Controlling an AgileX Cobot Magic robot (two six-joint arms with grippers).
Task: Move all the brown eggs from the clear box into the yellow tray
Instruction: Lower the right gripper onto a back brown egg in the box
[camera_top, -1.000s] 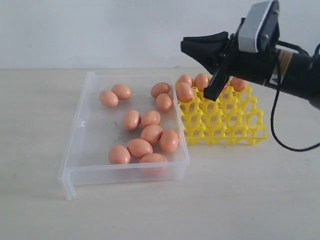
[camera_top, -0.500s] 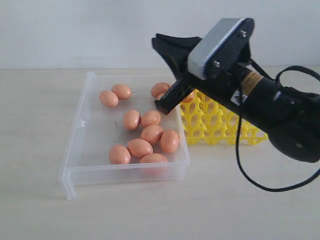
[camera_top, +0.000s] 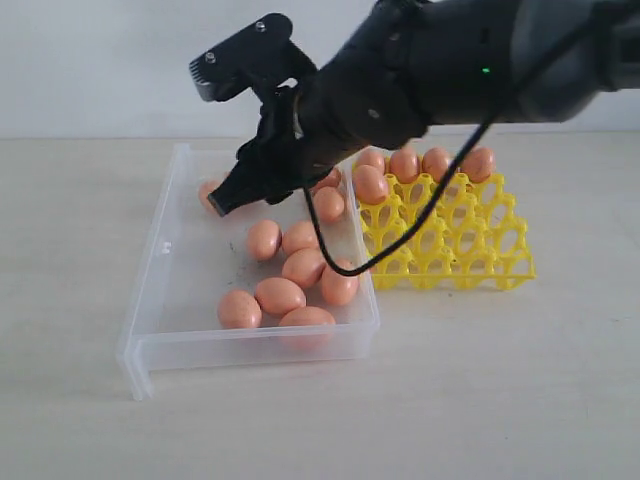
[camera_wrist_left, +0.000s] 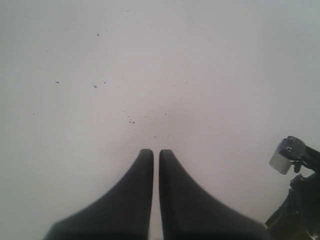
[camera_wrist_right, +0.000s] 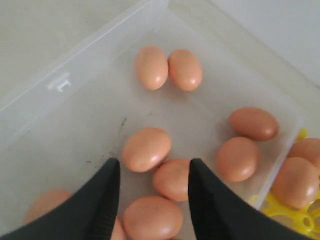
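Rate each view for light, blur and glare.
Exterior view: even, soft light, faint shadow by the box, right arm slightly smeared. Left wrist view: washed-out pale blank behind dark fingers. Right wrist view: eggs soft, small sheen, no harsh glare.

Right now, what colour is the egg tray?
The tray is bright yellow, an open lattice; the exterior view shows it best.

Right gripper (camera_top: 222, 203) hangs over the far end of the clear box (camera_top: 150, 300), above the brown eggs (camera_top: 279, 295). Yellow tray (camera_top: 470, 265) sits just beside the box, five eggs in its far cups.
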